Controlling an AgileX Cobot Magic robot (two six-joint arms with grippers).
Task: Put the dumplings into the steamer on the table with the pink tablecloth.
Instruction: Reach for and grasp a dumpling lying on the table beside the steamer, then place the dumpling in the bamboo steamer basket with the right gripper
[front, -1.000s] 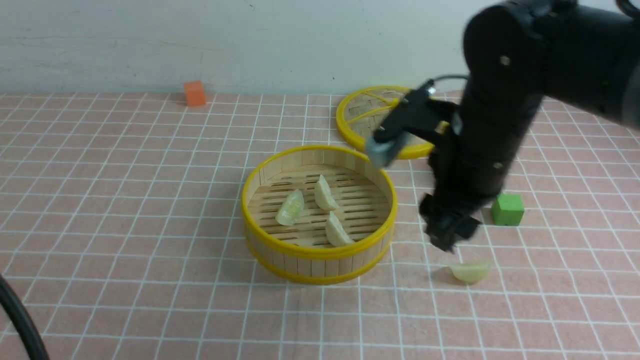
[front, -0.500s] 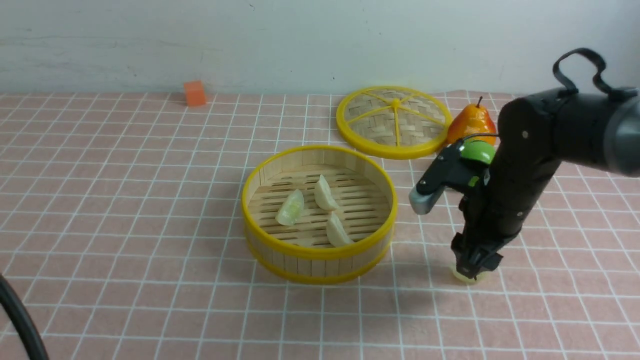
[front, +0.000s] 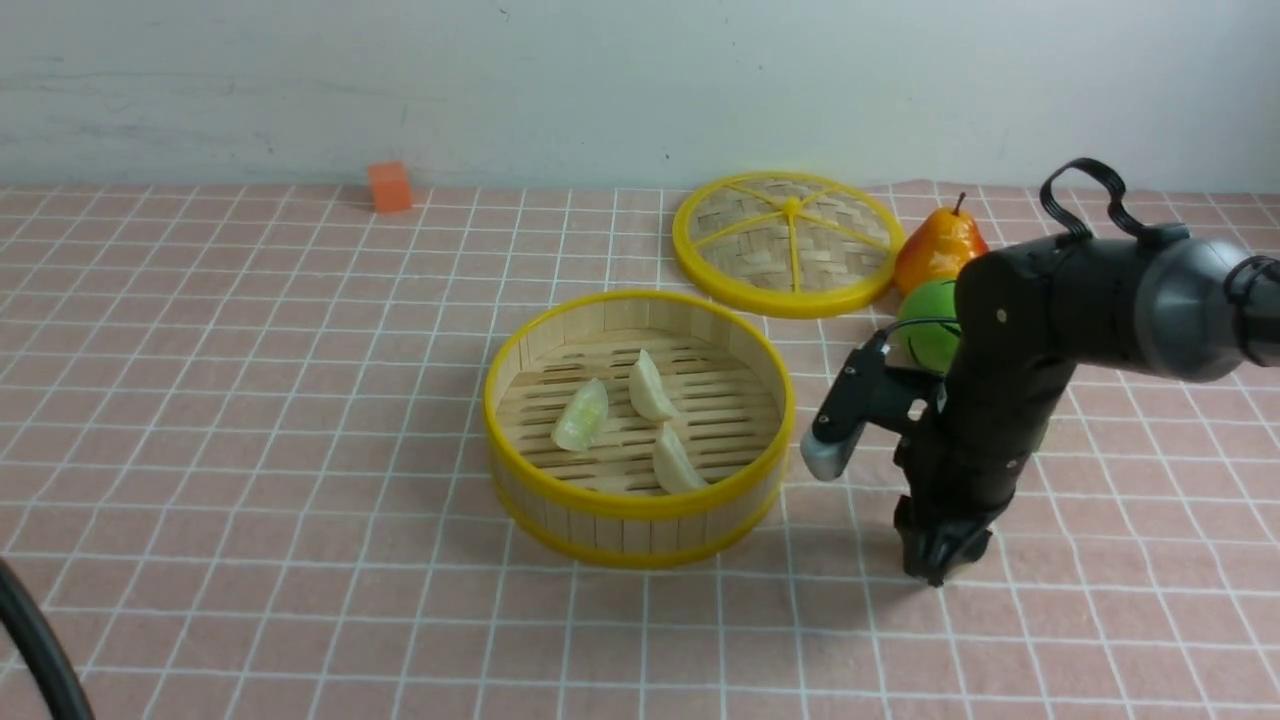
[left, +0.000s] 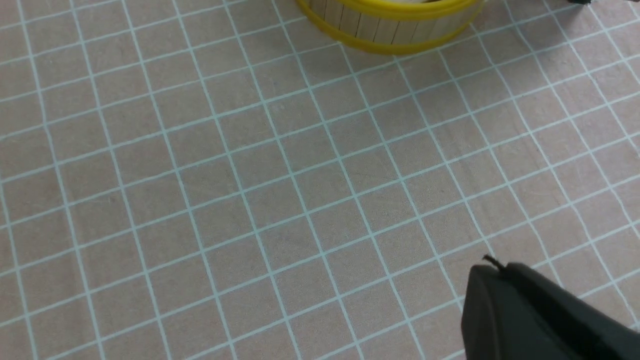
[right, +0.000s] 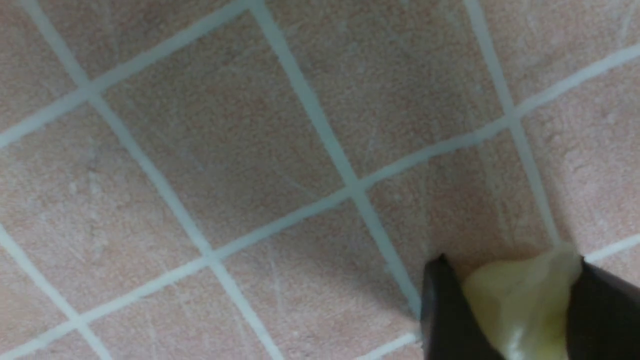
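The steamer (front: 640, 300) stands mid-table on the pink tablecloth (front: 250, 400), with three dumplings (front: 580, 415) (front: 650, 385) (front: 675, 460) on its slatted bottom. My right gripper (front: 935, 572) points down at the cloth to the right of the steamer. In the right wrist view its gripper (right: 511, 270) has both fingers pressed against the sides of the fourth dumpling (right: 520, 310), which lies on the cloth and is hidden in the front view. My left gripper (left: 495, 267) is shut and empty over bare cloth well away from the steamer's front wall (left: 395, 42).
The flat woven lid (front: 788, 243) lies behind the steamer. An orange pear (front: 940, 250) and a green ball (front: 925, 335) sit beside it, just behind my right arm. An orange cube (front: 389, 186) is at the far left by the wall.
My right arm has swung forward and down. Its gripper dropped from above the loose dumpling onto it, and the dumpling is now hidden under the gripper in the front view.
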